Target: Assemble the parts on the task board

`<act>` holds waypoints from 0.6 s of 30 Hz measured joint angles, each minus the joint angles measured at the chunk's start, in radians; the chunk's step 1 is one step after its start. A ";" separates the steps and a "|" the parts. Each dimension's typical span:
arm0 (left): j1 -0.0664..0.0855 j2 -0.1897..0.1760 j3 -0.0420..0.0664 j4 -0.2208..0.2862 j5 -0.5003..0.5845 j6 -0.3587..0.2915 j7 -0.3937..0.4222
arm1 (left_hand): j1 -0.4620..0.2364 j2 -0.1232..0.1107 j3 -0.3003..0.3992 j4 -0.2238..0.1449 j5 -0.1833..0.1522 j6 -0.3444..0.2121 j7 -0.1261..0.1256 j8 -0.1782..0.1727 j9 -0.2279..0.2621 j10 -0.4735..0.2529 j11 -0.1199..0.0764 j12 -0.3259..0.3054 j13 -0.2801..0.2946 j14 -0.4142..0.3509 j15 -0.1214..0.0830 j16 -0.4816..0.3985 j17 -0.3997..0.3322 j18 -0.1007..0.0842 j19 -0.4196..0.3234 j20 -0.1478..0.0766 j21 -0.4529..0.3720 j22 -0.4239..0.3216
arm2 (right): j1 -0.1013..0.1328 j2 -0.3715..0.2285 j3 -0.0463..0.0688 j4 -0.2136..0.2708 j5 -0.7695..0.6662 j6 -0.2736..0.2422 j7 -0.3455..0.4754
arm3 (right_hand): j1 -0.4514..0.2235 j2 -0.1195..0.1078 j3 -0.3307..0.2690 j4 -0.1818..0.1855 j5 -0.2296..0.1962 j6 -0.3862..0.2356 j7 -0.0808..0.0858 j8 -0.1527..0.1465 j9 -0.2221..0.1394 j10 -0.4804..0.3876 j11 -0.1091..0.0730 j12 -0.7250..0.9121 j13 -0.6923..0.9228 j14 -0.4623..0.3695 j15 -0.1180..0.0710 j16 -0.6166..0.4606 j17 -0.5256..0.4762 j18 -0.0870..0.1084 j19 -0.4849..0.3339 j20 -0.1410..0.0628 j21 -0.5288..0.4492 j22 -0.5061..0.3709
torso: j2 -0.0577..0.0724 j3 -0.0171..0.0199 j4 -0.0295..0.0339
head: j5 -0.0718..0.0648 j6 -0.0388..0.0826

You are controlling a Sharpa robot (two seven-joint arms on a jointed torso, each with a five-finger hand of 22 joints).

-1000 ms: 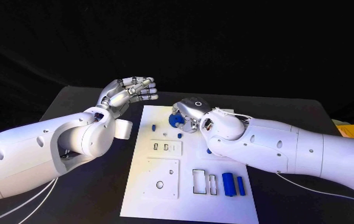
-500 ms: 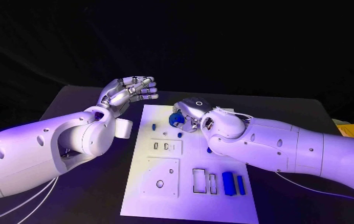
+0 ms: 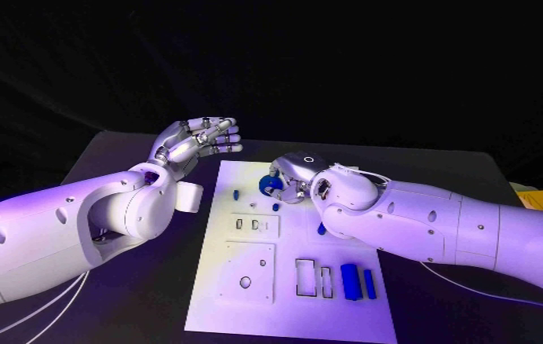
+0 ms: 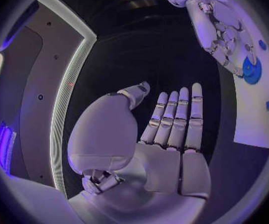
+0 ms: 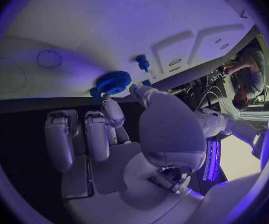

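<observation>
Blue gear sits at the task board's far end, let go by the right robot hand; left robot hand hovers released, farther left.

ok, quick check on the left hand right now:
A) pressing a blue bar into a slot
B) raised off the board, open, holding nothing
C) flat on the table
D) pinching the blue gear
B: the left hand is up beside the task board with its fingers extended and nothing in them; the blue gear is at the right hand instead.
</observation>
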 measured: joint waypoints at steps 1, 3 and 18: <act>0.000 0.000 0.000 0.000 0.000 0.000 0.000 | -0.002 0.002 0.000 0.000 0.000 0.000 0.000 0.000 0.000 0.000 0.000 0.000 0.000 0.000 0.000 0.000 0.001 0.000 0.000 0.000 0.000 0.000 | 0.000 -0.002 0.000 0.000 0.003 0.002 0.000 | -0.001 0.001 0.000 0.000 0.000 0.000 0.000 0.000 0.000 0.000 0.000 0.001 0.000 0.000 0.000 0.000 0.000 0.000 0.000 0.000 0.000 0.000 | 0.000 0.0000 -0.0001 | 0.000 0.000; 0.000 -0.001 0.000 0.000 0.000 0.000 -0.001 | -0.002 0.002 0.000 0.000 0.000 0.000 0.000 0.000 0.000 0.000 0.000 0.000 0.000 0.000 0.000 0.000 0.001 0.000 0.000 0.000 0.000 0.000 | 0.000 -0.004 0.000 0.000 0.007 0.005 0.000 | -0.001 0.001 0.000 0.000 0.000 0.000 0.000 0.000 0.001 0.003 0.003 0.001 0.001 0.000 0.000 0.000 0.000 0.000 0.000 0.000 0.000 0.000 | 0.000 -0.0001 -0.0001 | 0.000 -0.001; 0.000 -0.006 0.000 -0.001 0.001 0.000 -0.002 | -0.002 0.002 0.000 0.000 0.000 0.000 0.000 0.000 -0.001 0.000 0.000 0.000 0.000 0.000 0.000 0.000 0.000 0.000 0.000 0.000 0.000 0.000 | 0.005 -0.133 0.005 0.127 0.033 -0.087 0.019 | 0.014 -0.014 0.022 -0.014 0.037 0.011 -0.004 -0.006 0.001 0.029 -0.003 0.024 0.031 0.000 0.000 0.000 0.000 0.000 0.000 0.000 0.008 0.000 | -0.001 0.0006 -0.0005 | 0.001 0.003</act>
